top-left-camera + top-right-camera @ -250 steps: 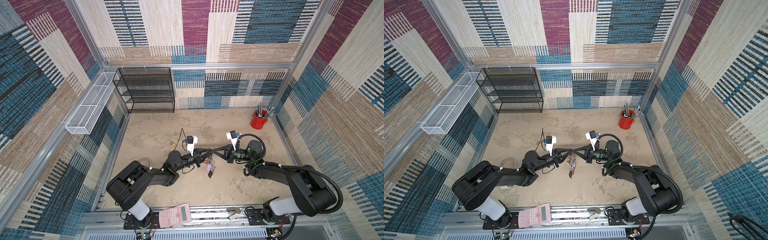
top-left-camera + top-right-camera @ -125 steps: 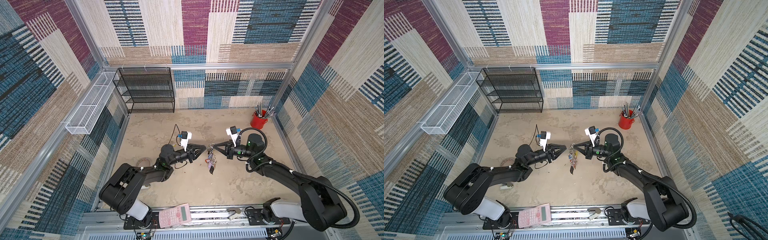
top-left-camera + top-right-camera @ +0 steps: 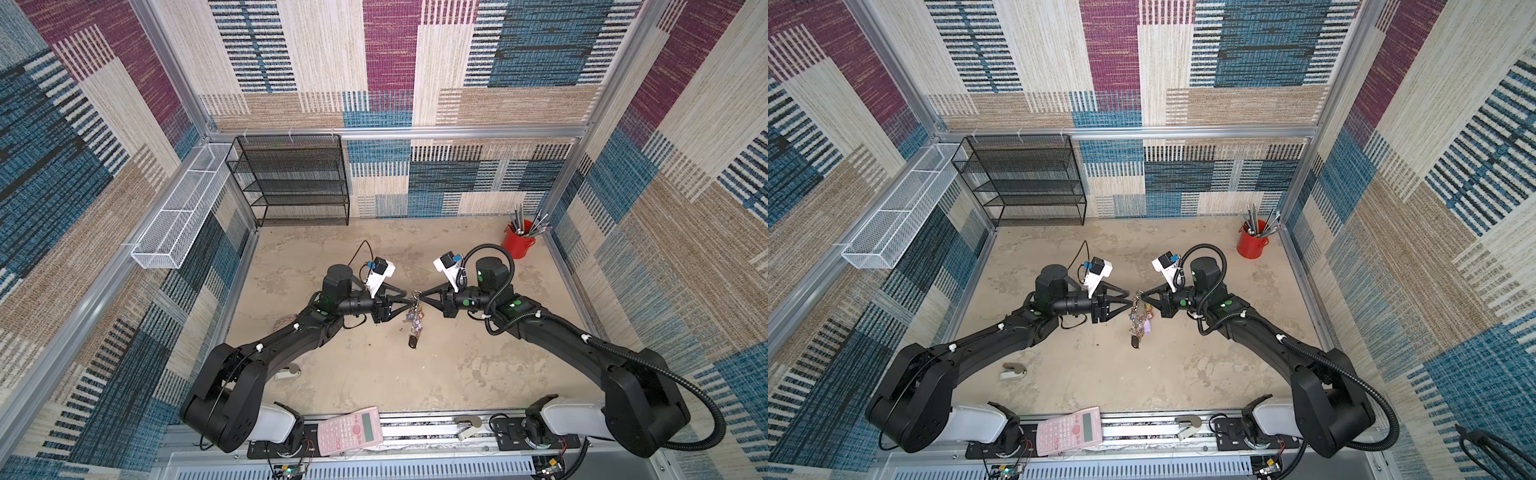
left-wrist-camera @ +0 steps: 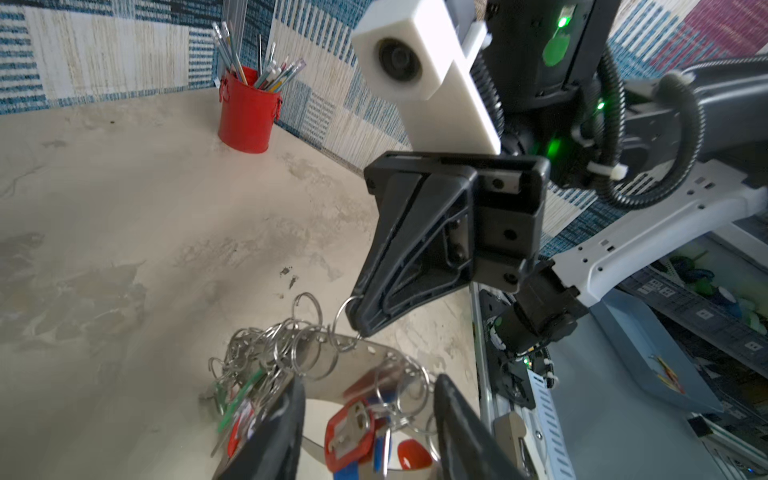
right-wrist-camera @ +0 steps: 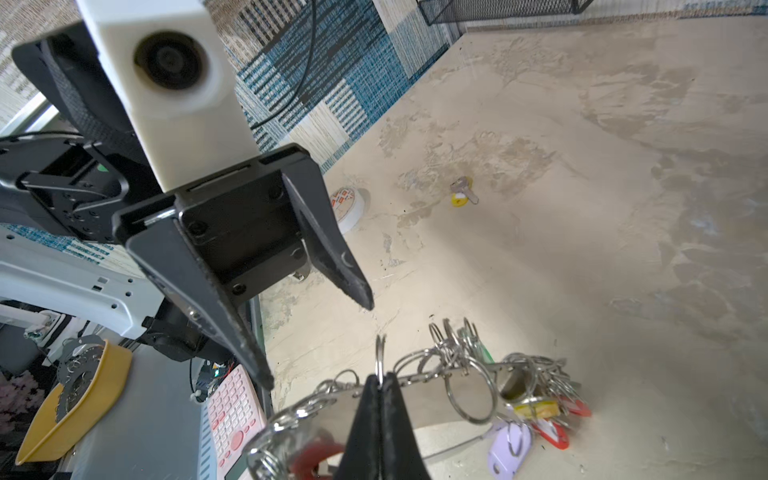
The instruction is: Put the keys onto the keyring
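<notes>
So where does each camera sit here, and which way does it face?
Both top views: overhead above the robot's base, looking down at the table; the left arm and right arm show.
Left wrist: on the left arm, facing the right gripper and red cup; own fingers show.
Right wrist: on the right arm, facing the open left gripper; own shut fingers show.
All share the keyring.

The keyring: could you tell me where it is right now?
In both top views the keyring hangs centrally, pinched by the right gripper, with the open left gripper just left of it.
</notes>
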